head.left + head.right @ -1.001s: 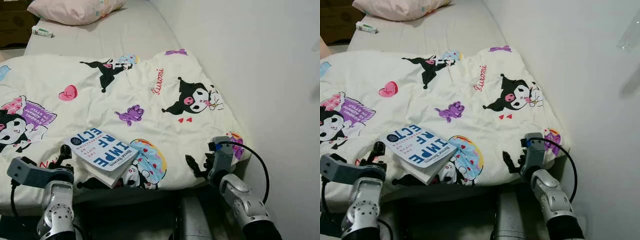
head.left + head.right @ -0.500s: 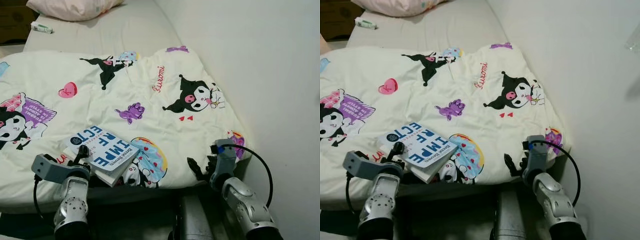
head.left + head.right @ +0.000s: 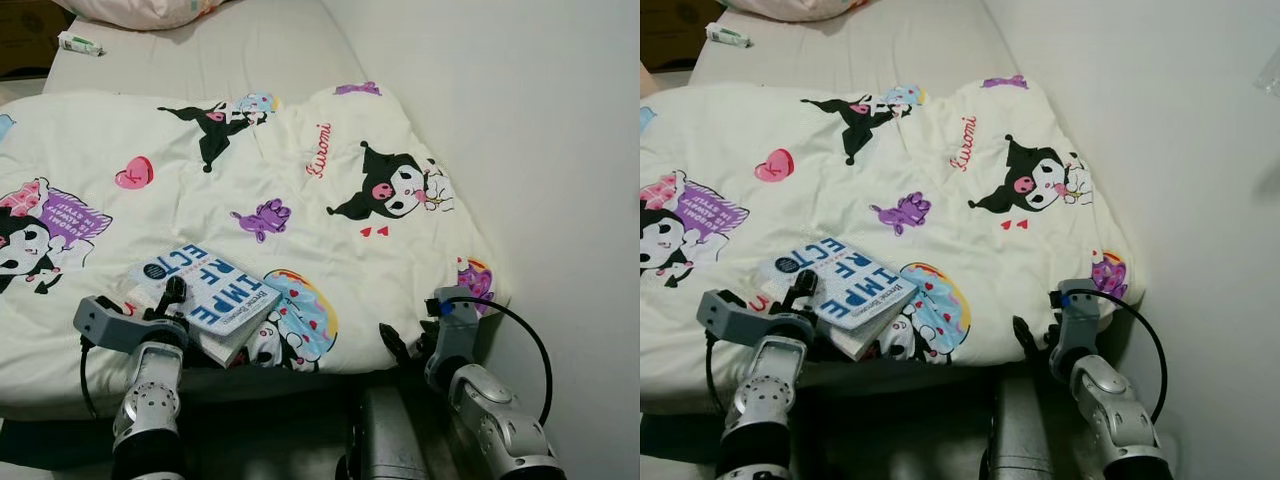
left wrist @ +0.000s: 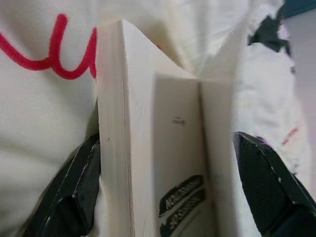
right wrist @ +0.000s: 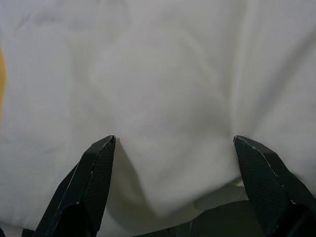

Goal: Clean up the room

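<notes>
Book (image 3: 207,291): lies on the cartoon-print blanket (image 3: 300,200), near the bed's front edge.
Left gripper (image 4: 168,187): fingers spread, one on each side of the book's page edge.
Right gripper (image 5: 173,187): fingers spread against the blanket's hanging edge, gripping nothing.

A bed (image 3: 270,50) with a pale grey sheet runs along the white wall; a cream quilt (image 3: 300,220) printed with cartoon characters lies spread over the near part of the bed, its edge hanging over the foot; a blue-and-white book (image 3: 210,295) lies on the quilt near that hanging edge; beyond the quilt, a pink pillow (image 3: 140,10) and a small white-and-green tube (image 3: 80,44) rest on the bare sheet.
</notes>
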{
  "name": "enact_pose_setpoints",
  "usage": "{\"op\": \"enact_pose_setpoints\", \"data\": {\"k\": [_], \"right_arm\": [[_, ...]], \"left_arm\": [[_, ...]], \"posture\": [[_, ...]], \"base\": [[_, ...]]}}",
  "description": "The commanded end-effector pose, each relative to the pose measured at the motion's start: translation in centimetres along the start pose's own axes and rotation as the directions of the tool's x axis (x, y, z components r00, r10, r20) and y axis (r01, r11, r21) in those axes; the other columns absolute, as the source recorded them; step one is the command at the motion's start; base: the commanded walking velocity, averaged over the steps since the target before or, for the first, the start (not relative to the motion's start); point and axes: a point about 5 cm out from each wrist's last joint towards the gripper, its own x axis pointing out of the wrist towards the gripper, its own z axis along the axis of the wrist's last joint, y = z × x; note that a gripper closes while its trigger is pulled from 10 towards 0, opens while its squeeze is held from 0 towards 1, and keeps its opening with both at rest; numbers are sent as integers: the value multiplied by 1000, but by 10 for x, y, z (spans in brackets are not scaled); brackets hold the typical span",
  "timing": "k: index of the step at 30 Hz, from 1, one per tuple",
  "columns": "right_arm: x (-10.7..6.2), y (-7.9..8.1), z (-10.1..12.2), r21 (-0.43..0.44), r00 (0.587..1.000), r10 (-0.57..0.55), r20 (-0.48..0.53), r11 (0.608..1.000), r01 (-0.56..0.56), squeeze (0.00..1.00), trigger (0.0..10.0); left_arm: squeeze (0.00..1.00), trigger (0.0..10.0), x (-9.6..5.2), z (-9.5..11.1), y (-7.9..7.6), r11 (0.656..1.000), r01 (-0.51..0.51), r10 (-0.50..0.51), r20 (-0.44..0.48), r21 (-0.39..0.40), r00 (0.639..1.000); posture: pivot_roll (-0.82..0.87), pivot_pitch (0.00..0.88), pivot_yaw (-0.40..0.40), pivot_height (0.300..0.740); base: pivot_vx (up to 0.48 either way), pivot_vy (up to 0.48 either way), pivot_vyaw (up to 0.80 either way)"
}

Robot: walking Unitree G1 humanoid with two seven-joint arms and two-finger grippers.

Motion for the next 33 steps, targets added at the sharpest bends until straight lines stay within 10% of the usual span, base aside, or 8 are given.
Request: {"op": "enact_pose_setpoints", "data": {"k": [1,23,33], "right_arm": [[-4,-5,-4,-1,999,-25,-21,1000,25,0,10000],[-3,-8,-6,-9,999,-26,-46,1000,25,0,10000],[-1,-8,-6,-15,999,-21,-47,1000,20,0,10000]], "left_arm": [[0,10000,-2,-11,-2,999,23,-24,-44,-25,999],[0,10000,-52,2,22,999,-11,13,-62,30,998],[0,10000,-51,0,21,1000,0,0,-69,9,998]], "posture": [[-166,275,-102,526],[-126,271,-97,526],[-123,242,-99,526]], "base": [[0,0,0],[0,0,0],[0,0,0]]}}
